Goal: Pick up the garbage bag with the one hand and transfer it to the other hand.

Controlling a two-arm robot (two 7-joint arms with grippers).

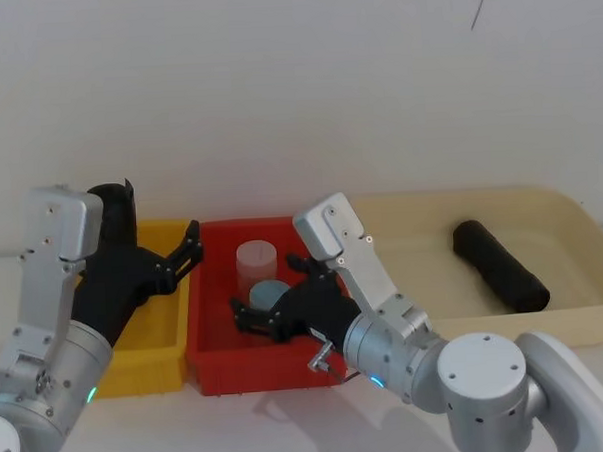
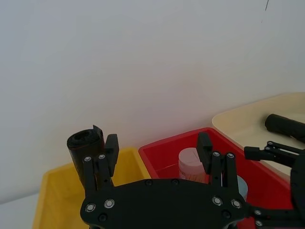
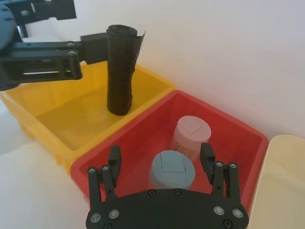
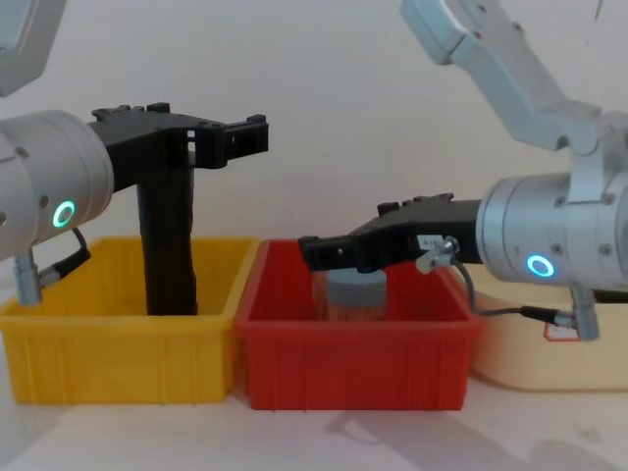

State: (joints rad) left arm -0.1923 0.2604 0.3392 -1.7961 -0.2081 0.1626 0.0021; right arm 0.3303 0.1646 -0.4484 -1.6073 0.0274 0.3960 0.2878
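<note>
The garbage bag (image 1: pixel 501 265) is a thick matte black roll standing upright in the yellow bin at the left, with neither gripper touching it. The left wrist view shows the garbage bag (image 2: pixel 286 126) close by, just outside the left gripper's left finger. My right gripper (image 1: pixel 248 318) hangs open over the red bin (image 1: pixel 258 373), well to the right of the bag. In the right wrist view the right gripper (image 3: pixel 161 155) is spread above two jars. My left gripper (image 1: pixel 187 249) is open above the yellow bin (image 1: pixel 148 373).
Another black roll lies on its side in the beige tray at the right. The red bin holds a pale jar (image 1: pixel 255 260) and a blue-lidded jar (image 1: pixel 269 290). A white wall stands close behind the bins.
</note>
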